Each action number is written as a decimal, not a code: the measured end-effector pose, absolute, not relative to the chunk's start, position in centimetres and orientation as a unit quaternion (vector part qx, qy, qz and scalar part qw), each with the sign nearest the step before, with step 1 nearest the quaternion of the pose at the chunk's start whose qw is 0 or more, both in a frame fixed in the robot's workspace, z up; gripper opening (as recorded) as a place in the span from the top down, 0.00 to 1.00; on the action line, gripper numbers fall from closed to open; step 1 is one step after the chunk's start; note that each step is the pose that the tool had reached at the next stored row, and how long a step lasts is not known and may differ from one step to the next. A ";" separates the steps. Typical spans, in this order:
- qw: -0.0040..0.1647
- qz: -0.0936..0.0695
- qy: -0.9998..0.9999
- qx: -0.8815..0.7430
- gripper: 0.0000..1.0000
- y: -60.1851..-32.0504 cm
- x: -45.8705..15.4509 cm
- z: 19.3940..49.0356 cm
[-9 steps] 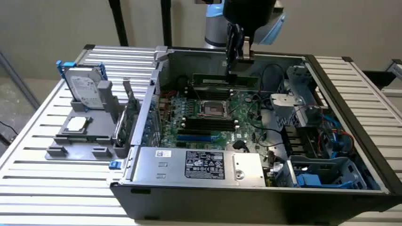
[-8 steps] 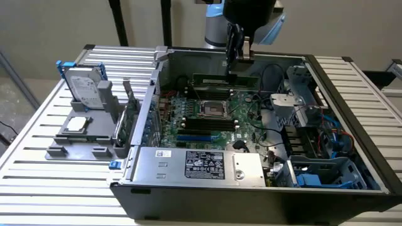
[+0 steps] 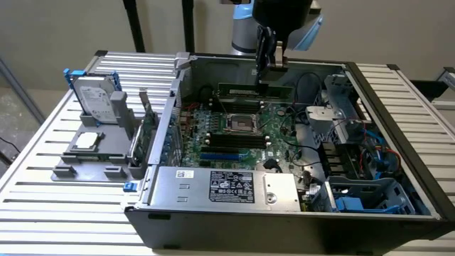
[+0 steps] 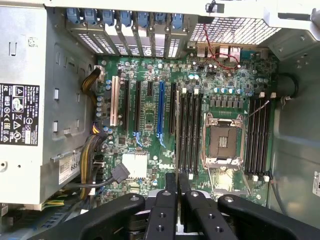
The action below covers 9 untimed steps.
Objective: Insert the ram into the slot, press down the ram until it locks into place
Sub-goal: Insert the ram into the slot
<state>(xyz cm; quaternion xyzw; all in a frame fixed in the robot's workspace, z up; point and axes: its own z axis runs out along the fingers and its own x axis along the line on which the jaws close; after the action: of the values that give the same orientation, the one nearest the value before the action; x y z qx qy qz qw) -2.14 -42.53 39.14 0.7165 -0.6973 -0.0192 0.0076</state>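
Note:
The ram, a long thin green stick with a white label, hangs level inside the open computer case, above the far part of the motherboard. My gripper comes down from above and is shut on the ram's upper edge near its middle. In the wrist view the gripper has its two black fingers close together over the board. Black memory slots lie in two banks beside the CPU socket: one bank and another. The ram runs parallel to them, clear of the board; which slot lies under it I cannot tell.
The metal CPU socket sits between the slot banks. A blue slot and the silver power supply lie on the exterior view's near side. Cables and drive cages crowd the exterior view's right. A hard drive stands outside the case.

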 end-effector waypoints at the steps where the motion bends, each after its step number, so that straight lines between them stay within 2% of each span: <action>1: 0.008 -0.019 -0.697 0.716 0.87 -42.5 -2.1 39.1; 9: 0.007 -0.018 -0.697 0.716 0.87 -42.5 -2.2 38.9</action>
<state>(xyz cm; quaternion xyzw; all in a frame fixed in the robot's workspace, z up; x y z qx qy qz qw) -2.22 -42.47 38.89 0.7164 -0.6975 -0.0182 0.0068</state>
